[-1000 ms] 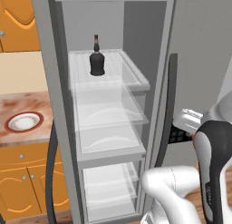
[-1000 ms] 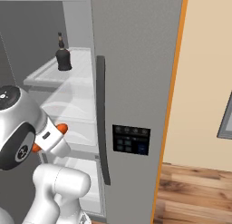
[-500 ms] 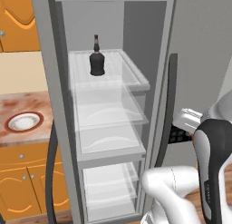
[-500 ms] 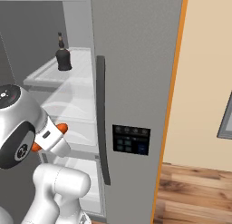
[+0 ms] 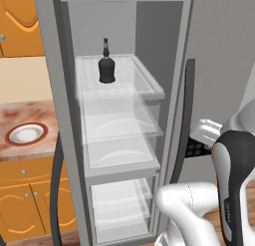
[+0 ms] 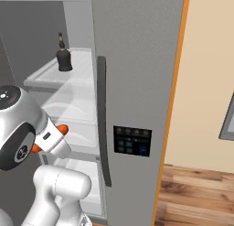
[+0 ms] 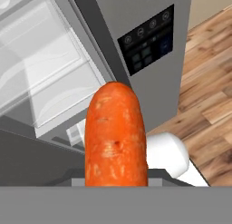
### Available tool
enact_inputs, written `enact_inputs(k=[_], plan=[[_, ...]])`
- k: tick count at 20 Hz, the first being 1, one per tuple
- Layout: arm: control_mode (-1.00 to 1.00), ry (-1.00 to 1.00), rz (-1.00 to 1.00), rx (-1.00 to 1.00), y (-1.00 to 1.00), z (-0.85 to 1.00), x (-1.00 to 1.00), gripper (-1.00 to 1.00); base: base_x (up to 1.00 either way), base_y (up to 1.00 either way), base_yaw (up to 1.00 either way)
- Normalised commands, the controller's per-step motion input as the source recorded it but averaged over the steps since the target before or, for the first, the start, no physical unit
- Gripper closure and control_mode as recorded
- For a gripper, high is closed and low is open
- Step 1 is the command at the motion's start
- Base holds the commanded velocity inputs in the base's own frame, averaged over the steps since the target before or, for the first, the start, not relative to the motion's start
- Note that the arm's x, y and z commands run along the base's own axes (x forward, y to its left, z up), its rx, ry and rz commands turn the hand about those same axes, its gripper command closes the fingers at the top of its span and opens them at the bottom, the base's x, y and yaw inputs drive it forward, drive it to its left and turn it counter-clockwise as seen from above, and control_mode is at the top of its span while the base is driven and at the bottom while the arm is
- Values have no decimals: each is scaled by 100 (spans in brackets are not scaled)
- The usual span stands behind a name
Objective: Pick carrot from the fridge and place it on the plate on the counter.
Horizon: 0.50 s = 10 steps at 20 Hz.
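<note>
The carrot (image 7: 116, 134) is clamped between the jaws, standing up from 6 o'clock in the hand view with its blunt end toward 12. In the right base view its orange tip (image 6: 62, 128) pokes out beside the hand at 9 o'clock, outside the fridge (image 6: 137, 60) and in front of its shelves. The plate (image 5: 26, 134) lies on the counter (image 5: 25, 113) at 9 o'clock in the left base view, well apart from the hand, with the fridge's side wall and open door edge between them.

The main risk is judged to be in the carry. A wide swing toward the counter could clip the fridge wall or door edge, and the carrot could be knocked askew or lost. How deep the grip sits on the carrot cannot be told, as the fingertips are hidden; if only the thin end is held, slipping or pivoting is likely under fast motion. The bottle (image 5: 106, 68) on the top shelf is well clear and is not thought to be endangered. A release made too high or off-centre could let the carrot roll off the plate.
</note>
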Motion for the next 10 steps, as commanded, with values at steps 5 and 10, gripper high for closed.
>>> enact_inputs(k=[5, 10], plan=[[100, 0, 0, 0, 0, 0, 0, 100, -24, 0, 0], [100, 0, 0, 0, 0, 0, 0, 100, -40, 0, 0]])
